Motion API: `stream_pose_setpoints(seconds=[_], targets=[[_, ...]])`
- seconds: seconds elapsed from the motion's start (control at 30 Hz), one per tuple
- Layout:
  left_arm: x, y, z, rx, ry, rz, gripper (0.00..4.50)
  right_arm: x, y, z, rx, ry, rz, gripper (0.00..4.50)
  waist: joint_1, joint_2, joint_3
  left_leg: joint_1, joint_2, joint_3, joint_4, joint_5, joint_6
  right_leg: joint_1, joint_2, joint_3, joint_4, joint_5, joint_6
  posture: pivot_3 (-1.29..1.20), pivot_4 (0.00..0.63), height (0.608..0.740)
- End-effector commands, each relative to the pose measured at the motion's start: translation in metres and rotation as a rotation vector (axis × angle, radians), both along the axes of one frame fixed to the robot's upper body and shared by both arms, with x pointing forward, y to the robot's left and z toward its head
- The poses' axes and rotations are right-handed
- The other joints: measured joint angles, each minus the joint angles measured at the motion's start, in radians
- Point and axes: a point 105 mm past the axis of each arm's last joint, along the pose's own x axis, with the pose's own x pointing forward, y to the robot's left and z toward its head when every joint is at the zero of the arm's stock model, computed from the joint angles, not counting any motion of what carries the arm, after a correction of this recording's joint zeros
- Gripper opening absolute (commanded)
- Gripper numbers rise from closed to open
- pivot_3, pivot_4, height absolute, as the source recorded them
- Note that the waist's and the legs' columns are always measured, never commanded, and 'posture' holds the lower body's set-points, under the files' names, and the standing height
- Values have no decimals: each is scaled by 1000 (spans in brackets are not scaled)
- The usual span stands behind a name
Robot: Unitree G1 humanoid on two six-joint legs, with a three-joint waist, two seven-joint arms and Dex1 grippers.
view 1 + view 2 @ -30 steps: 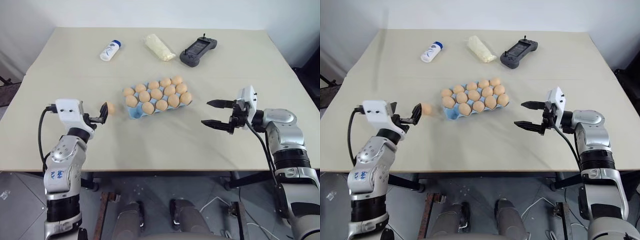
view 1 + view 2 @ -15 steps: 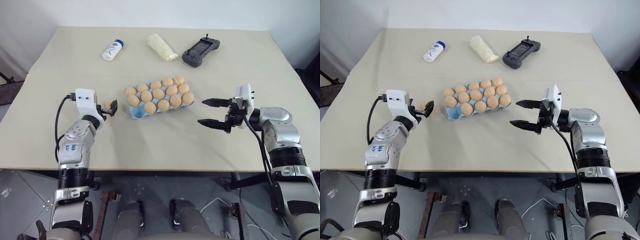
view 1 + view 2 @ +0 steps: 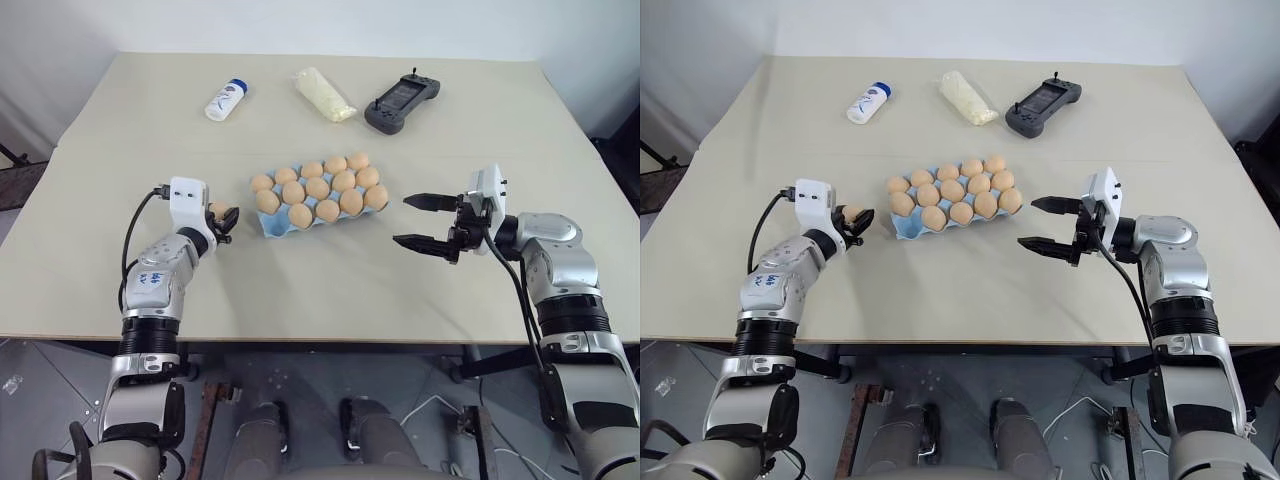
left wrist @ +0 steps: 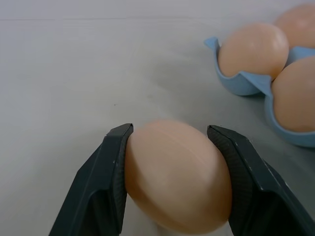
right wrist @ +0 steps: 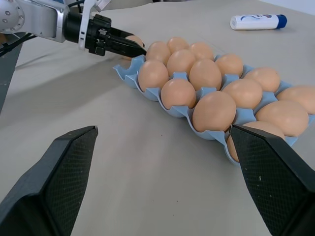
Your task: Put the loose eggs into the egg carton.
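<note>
right now the left gripper (image 4: 170, 184) is clamped on a loose egg (image 4: 177, 177), one black finger pressed against each side of the shell. the egg sits low over the table (image 3: 330, 290), and from the wrist camera its underside seems to touch the surface, though that is hard to make out for sure. seen from the head, this gripper and its egg lie just beside the left end of the egg carton (image 3: 272, 228), apart from it by a small gap.

the carton is a light blue moulded tray lying near the middle of the table, turned at a slant so its rows run up toward the right. tan eggs (image 3: 318, 188) fill nearly all its cups in three rows; the cup at the near left corner looks bare, showing blue.

the right gripper (image 3: 420, 222) hangs above the table to the right of the carton, near it but not touching, pointing toward it with its two fingers spread wide and nothing between them. its wrist camera looks along the carton's length, with the left gripper at the far end.

along the far side of the table lie a white bottle (image 3: 223, 100) with a blue cap, a pale cream packet (image 3: 321, 94) and a dark grey handheld controller (image 3: 400, 101), all well apart from the carton.
</note>
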Motion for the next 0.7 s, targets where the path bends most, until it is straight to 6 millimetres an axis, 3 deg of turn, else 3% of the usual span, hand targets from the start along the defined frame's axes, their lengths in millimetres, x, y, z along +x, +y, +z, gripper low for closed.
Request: stream_pose_setpoints(seconds=[0.03, 0.1, 0.23, 0.43, 0.7], targets=[[-2, -2, 63, 61, -247, -28, 2106, -1, -8, 13, 11, -55, -25, 4500, 1, 0, 0, 0, 0, 0, 0, 0, 0, 0, 0, 0, 0, 0, 0, 0, 150, 740], [-5, -13, 89, 66, -336, -101, 2106, -1, -8, 13, 11, -55, -29, 4500, 2, 0, 0, 0, 0, 0, 0, -1, -2, 0, 0, 0, 0, 0, 0, 0, 150, 740], [-13, -51, 100, 60, -365, -336, 2106, 1, -7, 13, 16, -58, -32, 4500, 3, 0, 0, -1, -1, 0, 0, -1, -3, 1, 0, 0, -1, 0, 0, 0, 150, 740], [-17, -84, 75, 67, -262, -514, 2106, 1, -6, 13, 23, -63, -36, 4500, 0, 0, 0, 0, 0, 0, 0, 0, 0, 1, 0, 0, -1, 0, 0, 0, 150, 740], [-15, -95, 42, 56, -134, -557, 2106, -2, -9, 10, 27, -66, -55, 4500, 1, 0, 0, 0, 0, 0, 0, 0, 1, 1, 1, 1, 0, 0, 0, 0, 150, 740]])
